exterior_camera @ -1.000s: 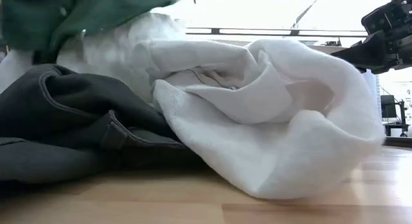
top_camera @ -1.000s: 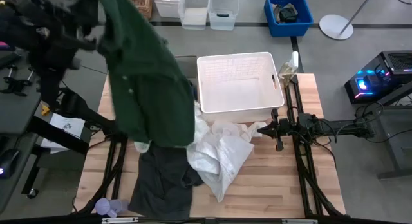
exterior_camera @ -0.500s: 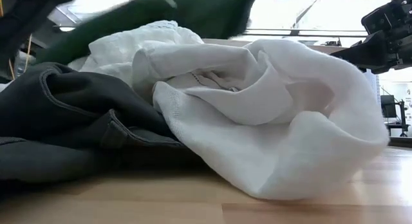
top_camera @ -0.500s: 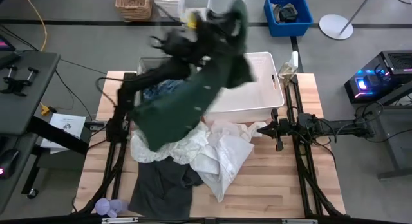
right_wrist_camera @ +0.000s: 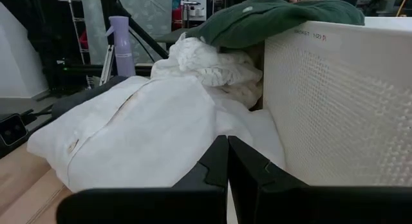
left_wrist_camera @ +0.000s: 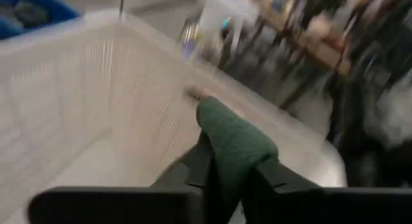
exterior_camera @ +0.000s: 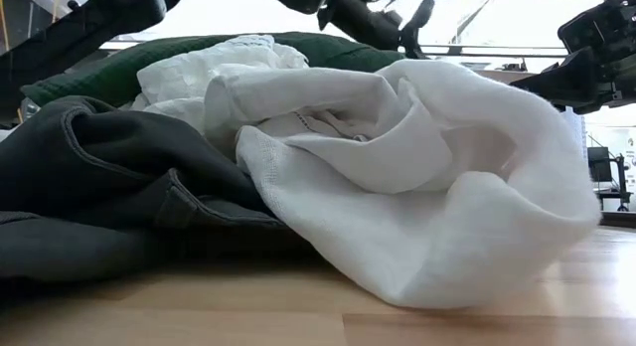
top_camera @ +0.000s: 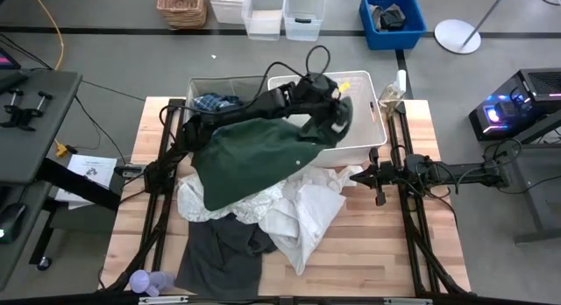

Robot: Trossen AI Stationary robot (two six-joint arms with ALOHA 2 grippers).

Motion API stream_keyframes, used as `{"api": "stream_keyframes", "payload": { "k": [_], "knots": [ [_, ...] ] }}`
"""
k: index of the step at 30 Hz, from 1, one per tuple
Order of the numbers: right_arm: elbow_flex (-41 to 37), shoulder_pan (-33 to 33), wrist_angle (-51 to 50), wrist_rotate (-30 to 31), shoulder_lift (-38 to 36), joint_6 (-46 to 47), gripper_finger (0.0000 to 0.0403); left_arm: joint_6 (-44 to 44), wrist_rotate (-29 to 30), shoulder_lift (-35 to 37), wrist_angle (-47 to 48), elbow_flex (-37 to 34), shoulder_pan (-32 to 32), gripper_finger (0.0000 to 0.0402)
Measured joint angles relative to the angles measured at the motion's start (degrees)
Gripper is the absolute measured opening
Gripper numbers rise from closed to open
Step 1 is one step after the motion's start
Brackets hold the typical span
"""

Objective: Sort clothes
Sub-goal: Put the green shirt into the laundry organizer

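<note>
- While the left arm is reaching across the table to the white basket [top_camera: 368, 138], the left gripper [top_camera: 337, 112] is hanging over the basket's inside with its fingers [left_wrist_camera: 193, 169] pinched tight on a fold of the dark green top [top_camera: 254, 156]; in the left wrist view that green fabric [left_wrist_camera: 235, 143] is standing up between the dark fingers, with the basket's perforated wall [left_wrist_camera: 96, 82] beyond.
- The green top is trailing from the gripper over the basket's near rim and spreading across the pile of clothes on the wooden table [top_camera: 368, 252]; in the right wrist view it is draping over the basket's edge [right_wrist_camera: 270, 18].
- The right gripper [top_camera: 379, 175] is waiting low at the right side of the table, just beside the basket's near corner, with its two fingers [right_wrist_camera: 215, 169] pressed together and holding nothing.
- The white shirts [top_camera: 302, 209] are lying crumpled in the middle of the table, partly under the green top; they are filling the low view [exterior_camera: 417, 187].
- The dark grey garment [top_camera: 223, 252] is lying at the near left, partly under the white shirts.
- A blue-and-white plaid shirt [top_camera: 215, 103] is sitting in a clear bin [top_camera: 197, 84] left of the white basket.
- A small lavender bottle is resting at the near left corner of the table.
</note>
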State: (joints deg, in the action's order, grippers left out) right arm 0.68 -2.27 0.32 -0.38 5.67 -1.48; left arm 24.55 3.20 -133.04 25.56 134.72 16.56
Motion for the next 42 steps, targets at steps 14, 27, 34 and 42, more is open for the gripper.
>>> {"api": "stream_keyframes", "payload": {
  "k": [14, 27, 34, 42],
  "knots": [
    [0.0, 0.0, 0.0, 0.2, 0.0, 0.0, 0.0, -6.1, -18.0, 8.9, 11.7, 0.4, 1.2, 0.0288],
    [0.0, 0.0, 0.0, 0.1, 0.0, 0.0, 0.0, -10.4, -9.6, 14.7, 42.0, 0.2, 1.2, 0.0293],
    [0.0, 0.0, 0.0, 0.1, 0.0, 0.0, 0.0, -13.4, 10.3, 25.0, 61.9, 0.1, -13.1, 0.0293],
    [0.0, 0.0, 0.0, 0.0, 0.0, 0.0, 0.0, 7.9, 27.9, 40.6, 64.3, -16.2, -33.0, 0.0293]
  ]
}}
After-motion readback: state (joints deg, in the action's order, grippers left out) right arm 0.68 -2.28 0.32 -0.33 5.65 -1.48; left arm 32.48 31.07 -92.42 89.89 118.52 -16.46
